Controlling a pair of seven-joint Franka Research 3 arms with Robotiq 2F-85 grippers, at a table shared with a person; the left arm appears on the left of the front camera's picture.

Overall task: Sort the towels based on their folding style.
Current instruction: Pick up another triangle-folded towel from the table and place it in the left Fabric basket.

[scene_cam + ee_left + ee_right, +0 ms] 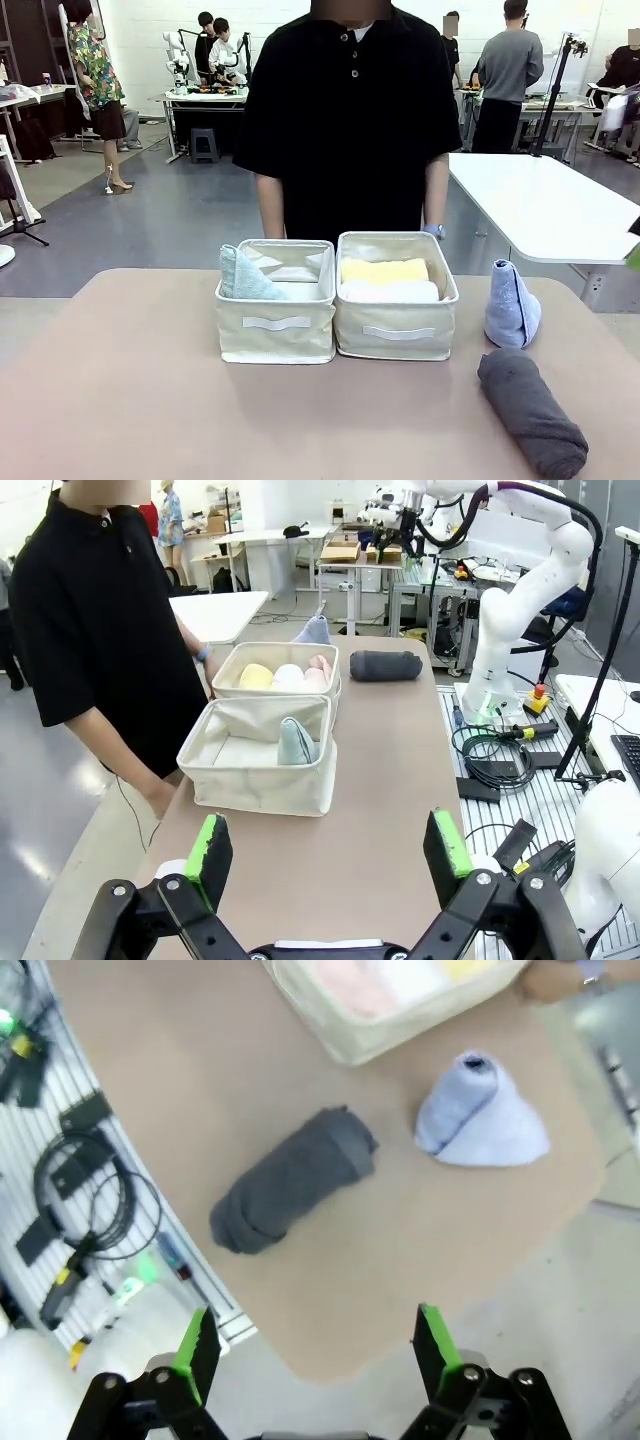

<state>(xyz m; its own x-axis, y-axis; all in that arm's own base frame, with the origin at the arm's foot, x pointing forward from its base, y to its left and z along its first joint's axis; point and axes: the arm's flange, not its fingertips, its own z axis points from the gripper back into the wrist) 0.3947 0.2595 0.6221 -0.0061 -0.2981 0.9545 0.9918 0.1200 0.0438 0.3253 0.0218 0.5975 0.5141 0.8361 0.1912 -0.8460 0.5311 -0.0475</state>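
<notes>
The bins show the sorting rule: the right bin (395, 345) takes rolls, with the yellow towel (384, 270) and white towel (390, 291) lying with their long axes left to right, and the left bin (275, 340) takes cones, holding the pale grey-green towel (243, 277) tip up. 2 towels sit unsorted at the right of the worktop (130, 400). The dark grey roll (532, 412) lies on its side, its axis running from near right to far left. The light blue cone (511, 305) stands upright just beyond it. The left gripper (328, 845) and right gripper (315, 1338) are both spread wide and empty, and the right one is aimed down toward the grey roll.
</notes>
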